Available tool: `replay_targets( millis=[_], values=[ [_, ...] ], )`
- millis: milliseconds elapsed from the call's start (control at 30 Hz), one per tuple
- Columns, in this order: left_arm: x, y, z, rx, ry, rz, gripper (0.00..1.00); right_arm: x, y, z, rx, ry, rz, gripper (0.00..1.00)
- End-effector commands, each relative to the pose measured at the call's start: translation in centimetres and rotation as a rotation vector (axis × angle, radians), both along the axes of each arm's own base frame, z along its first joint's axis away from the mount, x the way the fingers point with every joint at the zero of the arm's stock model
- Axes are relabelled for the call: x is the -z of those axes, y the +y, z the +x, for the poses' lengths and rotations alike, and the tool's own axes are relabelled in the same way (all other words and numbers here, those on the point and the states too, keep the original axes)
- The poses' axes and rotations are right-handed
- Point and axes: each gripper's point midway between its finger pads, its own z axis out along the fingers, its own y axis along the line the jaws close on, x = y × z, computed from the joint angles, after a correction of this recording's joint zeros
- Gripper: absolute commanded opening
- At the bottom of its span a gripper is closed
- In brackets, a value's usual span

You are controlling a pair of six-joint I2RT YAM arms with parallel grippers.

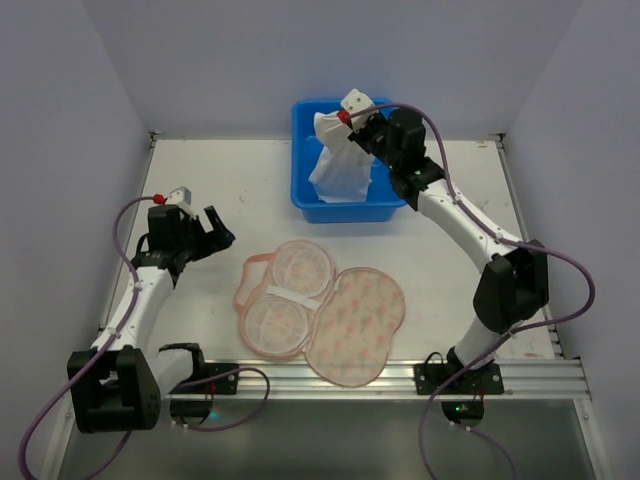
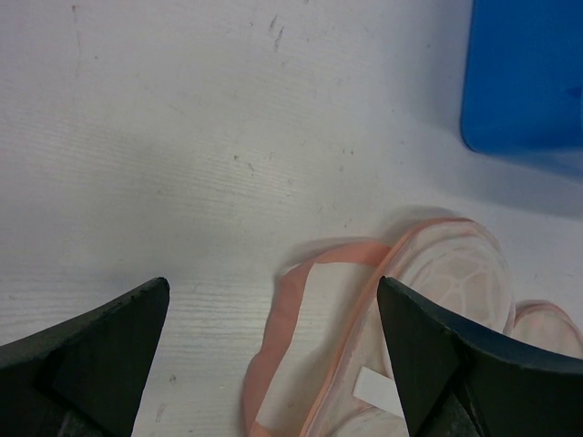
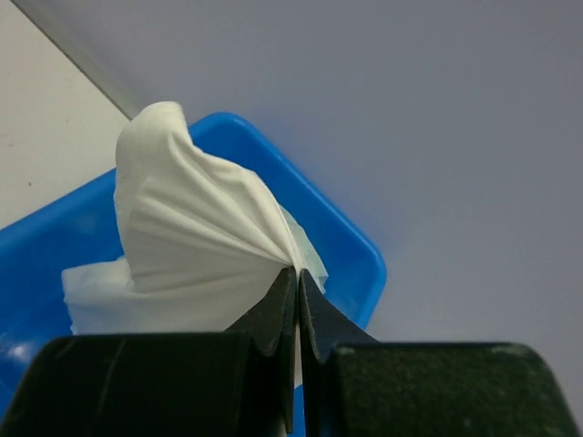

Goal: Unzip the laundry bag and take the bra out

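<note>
My right claw (image 1: 342,122) is pinched tight on the bra (image 1: 340,170), its two fingers pressed together on a gathered fold of the white fabric. From my right wrist camera, the cloth fans out in pleats from the point where the fingertips (image 3: 284,296) meet. The bra hangs from that grip above the blue tub (image 1: 310,205) at the back of the desk (image 1: 220,180), and its lower end reaches down inside the tub. I cannot tell whether it touches the tub's floor.

My left claw (image 1: 222,232) is spread wide and holds nothing. It hovers over the left side of the desk, above bare surface. In my left wrist view the fingers (image 2: 109,346) frame the desk top, with the pink edging of the laundry bag just inside the right one.

The laundry bag (image 1: 330,310) lies near the front edge of the desk, between my two arms, folded open into two peanut-shaped halves side by side. The left half shows two round pale cups with a white band across them. The right half shows the orange-pink print. Neither claw touches the bag, and it lies just in front of the tub, with a small gap between them.
</note>
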Motion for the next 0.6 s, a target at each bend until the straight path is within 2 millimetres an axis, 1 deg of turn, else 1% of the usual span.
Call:
replay_targets(
  millis=[0, 33, 67, 133, 167, 200, 233, 267, 300, 333, 367, 400, 467, 500, 533, 567],
  values=[
    [0.2, -0.1, 0.3, 0.026, -0.002, -0.006, 1.00, -2.0, 1.1, 1.2, -0.043, -0.007, 0.051, 0.00],
    [0.2, 0.0, 0.3, 0.023, 0.000, -0.005, 1.00, 0.8, 1.3, 2.8, -0.019, 0.048, 0.030, 0.00],
    [0.2, 0.0, 0.3, 0.021, -0.004, -0.002, 1.00, -0.1, 1.1, 4.1, 0.003, 0.035, 0.050, 0.00],
    [0.0, 0.1, 0.3, 0.019, -0.012, 0.001, 1.00, 1.4, 0.9, 6.1, 0.038, 0.057, 0.043, 0.00],
    [0.1, 0.1, 0.3, 0.016, -0.012, 0.004, 1.00, 2.8, 1.1, 7.9, 0.060, 0.072, 0.046, 0.00],
    [0.1, 0.1, 0.3, 0.017, -0.014, 0.004, 1.00, 3.4, 1.1, 8.8, 0.073, 0.075, 0.051, 0.00],
    [0.2, 0.1, 0.3, 0.017, -0.009, 0.006, 1.00, 2.2, 1.0, 9.8, 0.084, 0.056, 0.067, 0.03],
    [0.3, 0.2, 0.3, 0.016, -0.006, 0.006, 1.00, 4.7, 1.3, 11.0, 0.090, 0.097, 0.060, 0.12],
    [0.5, 0.2, 0.3, 0.016, 0.002, 0.005, 1.00, 5.5, 1.2, 11.6, 0.107, 0.126, 0.055, 0.19],
    [0.5, 0.1, 0.3, 0.020, 0.003, 0.003, 1.00, 3.7, 1.1, 12.4, 0.120, 0.093, 0.082, 0.39],
    [0.6, 0.0, 0.3, 0.023, 0.007, 0.000, 1.00, 4.4, 1.1, 13.0, 0.137, 0.105, 0.097, 0.80],
    [0.7, 0.0, 0.3, 0.025, 0.012, -0.003, 1.00, 4.1, 1.0, 13.0, 0.151, 0.103, 0.109, 0.89],
    [0.8, -0.2, 0.3, 0.034, 0.014, -0.009, 1.00, 3.1, 0.3, 12.9, 0.188, 0.095, 0.157, 0.99],
    [0.8, -0.3, 0.3, 0.038, 0.015, -0.012, 1.00, 0.9, 0.1, 12.1, 0.188, 0.073, 0.191, 0.99],
    [0.9, -0.4, 0.3, 0.039, 0.017, -0.015, 1.00, 0.7, 0.0, 11.4, 0.191, 0.084, 0.206, 0.99],
    [0.9, -0.5, 0.3, 0.046, 0.016, -0.022, 1.00, -0.1, -0.2, 10.7, 0.195, 0.092, 0.250, 0.99]
  ],
)
